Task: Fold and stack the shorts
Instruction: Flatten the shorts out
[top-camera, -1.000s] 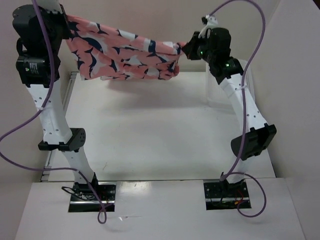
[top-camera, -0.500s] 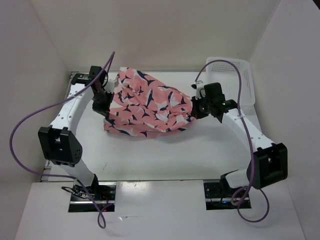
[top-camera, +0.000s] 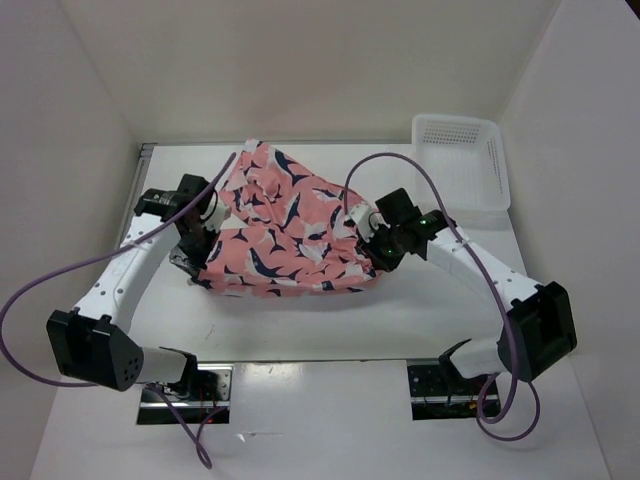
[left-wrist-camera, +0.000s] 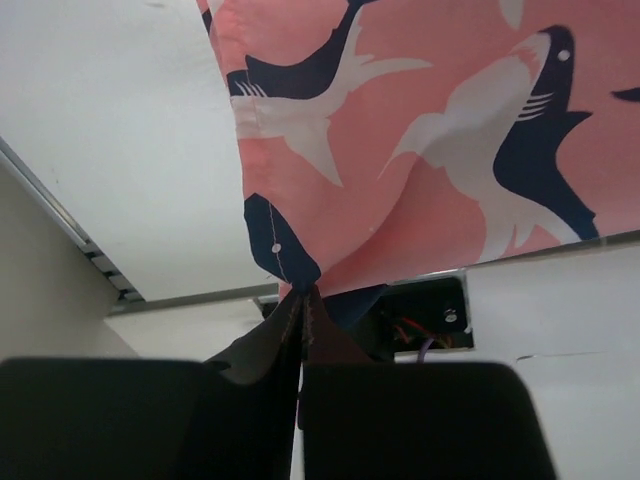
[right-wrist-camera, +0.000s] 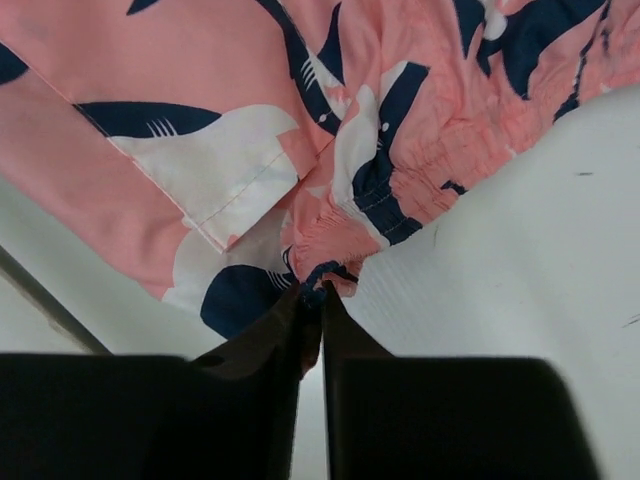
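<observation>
White desk (top-camera: 300, 325) under me, with plain pale walls close on three sides and a white mesh basket (top-camera: 498, 170) in the far right corner. The shorts (top-camera: 290, 235) lie in the middle of the desk, well apart from the basket. They are salmon-pink with navy and white sharks, and I can read no letters on the cloth. They lie wrinkled, not flat. Their long axis goes from my left to my right, along the near edge of the desk, and one corner points to the back wall. My left fingers (left-wrist-camera: 268, 345) are pressed together on a stitched hem corner at the left end. My right fingers (right-wrist-camera: 268, 338) are almost together, with only a thin slit between them, and the gathered waistband edge is caught at their tips at the right end.
</observation>
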